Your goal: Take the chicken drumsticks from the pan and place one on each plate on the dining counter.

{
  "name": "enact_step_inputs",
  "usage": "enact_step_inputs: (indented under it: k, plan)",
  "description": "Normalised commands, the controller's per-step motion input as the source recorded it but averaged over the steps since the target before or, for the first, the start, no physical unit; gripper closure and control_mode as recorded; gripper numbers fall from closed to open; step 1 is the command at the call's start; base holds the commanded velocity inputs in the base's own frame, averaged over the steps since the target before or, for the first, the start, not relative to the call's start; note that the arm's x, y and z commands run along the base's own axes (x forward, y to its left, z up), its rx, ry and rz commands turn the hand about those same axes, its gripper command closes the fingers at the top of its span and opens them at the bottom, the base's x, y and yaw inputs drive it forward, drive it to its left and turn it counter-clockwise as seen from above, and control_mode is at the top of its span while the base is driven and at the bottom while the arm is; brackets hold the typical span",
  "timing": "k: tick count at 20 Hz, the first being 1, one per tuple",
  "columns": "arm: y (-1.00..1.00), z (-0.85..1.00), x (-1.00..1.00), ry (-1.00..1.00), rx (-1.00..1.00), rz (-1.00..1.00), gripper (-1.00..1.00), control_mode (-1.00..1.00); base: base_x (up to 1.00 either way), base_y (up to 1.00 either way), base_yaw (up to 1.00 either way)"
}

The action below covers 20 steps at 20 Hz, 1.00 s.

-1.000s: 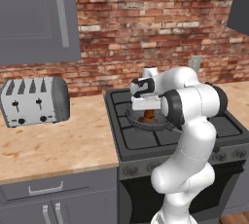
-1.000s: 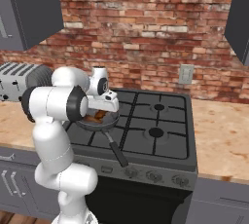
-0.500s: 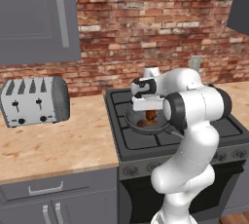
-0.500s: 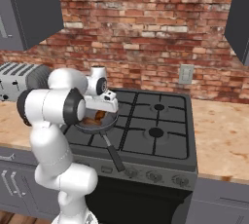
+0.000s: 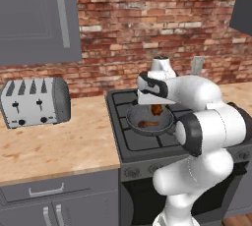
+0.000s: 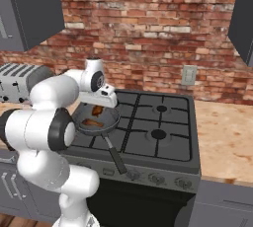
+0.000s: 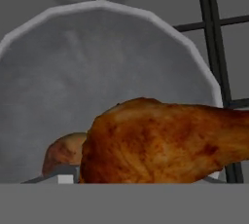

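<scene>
One drumstick point(image 7: 160, 142) in tool point(image 5: 156, 108) | over pan point(image 7: 73, 72) | second drumstick point(image 5: 146, 124) below

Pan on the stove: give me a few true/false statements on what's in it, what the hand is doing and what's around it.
1. The pan sits on the stove. True.
2. One drumstick is held by the hand above the pan. True.
3. The pan is empty. False: a second drumstick lies in it.
4. A toaster stands on the counter left of the stove. True.
5. The pan's handle points toward the brick wall. False: it points toward the stove's front edge.
6. The wall behind the stove is white tile. False: it is red brick.
</scene>
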Motion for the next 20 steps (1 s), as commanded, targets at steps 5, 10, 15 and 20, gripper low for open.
enact_step_inputs:
  k: [5, 10, 15, 20]
  plan:
    - [0.0, 0.4, -0.73, -0.12, 0.01, 0.0, 1.0, -1.0, 0.0, 0.0, 0.0]
    - [0.0, 0.34, -0.62, 0.0, 0.05, 0.0, 1.0, -1.0, 0.0, 0.0, 0.0]
    - [-0.07, 0.35, -0.52, 0.0, 0.02, 0.0, 1.0, -1.0, 0.0, 0.0, 0.0]
    - [-0.02, 0.3, -0.37, 0.0, 0.0, 0.0, 1.0, -1.0, 0.0, 0.0, 0.0]
